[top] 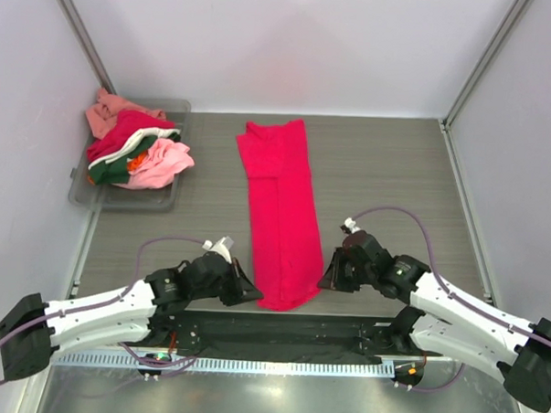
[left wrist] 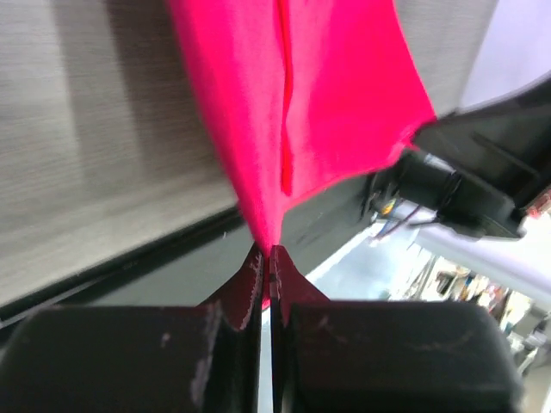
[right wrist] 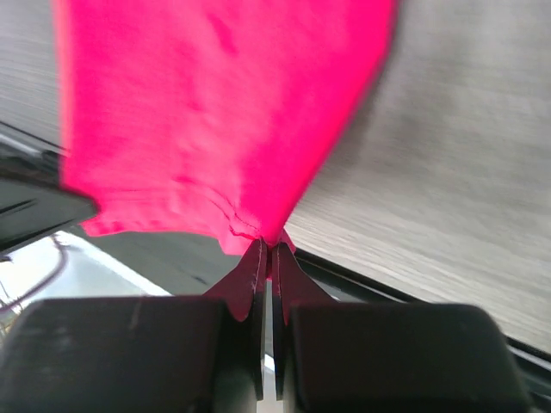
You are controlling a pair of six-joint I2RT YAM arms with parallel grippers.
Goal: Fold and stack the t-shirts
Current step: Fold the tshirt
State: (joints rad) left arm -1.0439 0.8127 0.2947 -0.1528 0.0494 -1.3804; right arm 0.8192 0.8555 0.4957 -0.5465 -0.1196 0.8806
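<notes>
A crimson-red t-shirt [top: 280,207] lies folded into a long narrow strip down the middle of the table. My left gripper [top: 253,292] is shut on its near left corner; in the left wrist view the cloth [left wrist: 301,95] runs up from between the closed fingertips [left wrist: 255,268]. My right gripper [top: 324,280] is shut on the near right corner; in the right wrist view the cloth [right wrist: 215,112] rises from the closed fingertips [right wrist: 284,262]. The near hem is lifted slightly off the table. Other t-shirts [top: 136,150] in salmon pink, red, dark green, white, orange and light pink lie piled at the back left.
The pile sits in a clear plastic bin [top: 171,197] at the back left by the left wall. A black strip [top: 279,330] and a metal rail [top: 269,363] run along the table's near edge. White walls enclose the table.
</notes>
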